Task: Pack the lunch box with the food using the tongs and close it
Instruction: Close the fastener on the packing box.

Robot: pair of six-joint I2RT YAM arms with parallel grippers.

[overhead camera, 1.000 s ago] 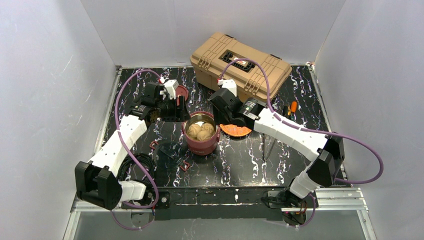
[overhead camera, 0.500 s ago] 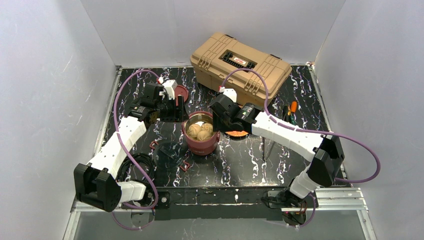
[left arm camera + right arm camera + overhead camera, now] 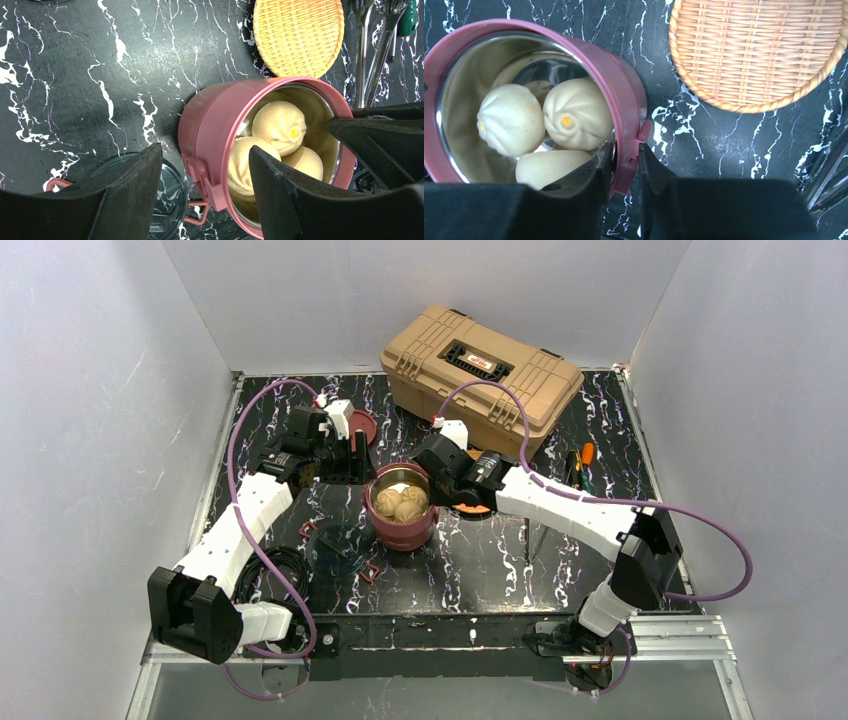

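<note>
Lunch box (image 3: 402, 523): one maroon steel-lined bowl stands upright and uncovered at the table centre.

Change from one second earlier:
- The right gripper (image 3: 624, 152) was at 3 o'clock of the bowl, above the orange woven plate (image 3: 754, 50), with its jaws apart. It has since moved to the rim at 2 o'clock.
- Its jaws have closed on the bowl wall, one finger inside the steel lining and one outside, beside the maroon clasp bracket.
- The left gripper (image 3: 204, 149) remains at 10 o'clock of the bowl with its jaws wide apart. The bowl wall stands between them, no contact is visible and nothing is gripped.
- The bowl has not shifted.

Contents: three beige buns (image 3: 574, 115) lie together in the bowl.

Surroundings:
- The woven plate lies flat just beside the bowl at 3 o'clock.
- A clear lid (image 3: 170, 190) with red clips lies at 8 o'clock.
- A maroon lid (image 3: 362, 425) lies at 11 o'clock, behind the left gripper.
- The tongs (image 3: 361, 60) lie further out at 4 o'clock, near the screwdrivers (image 3: 580, 460).
- The tan toolbox (image 3: 480, 365) stands closed at 1 o'clock.
</note>
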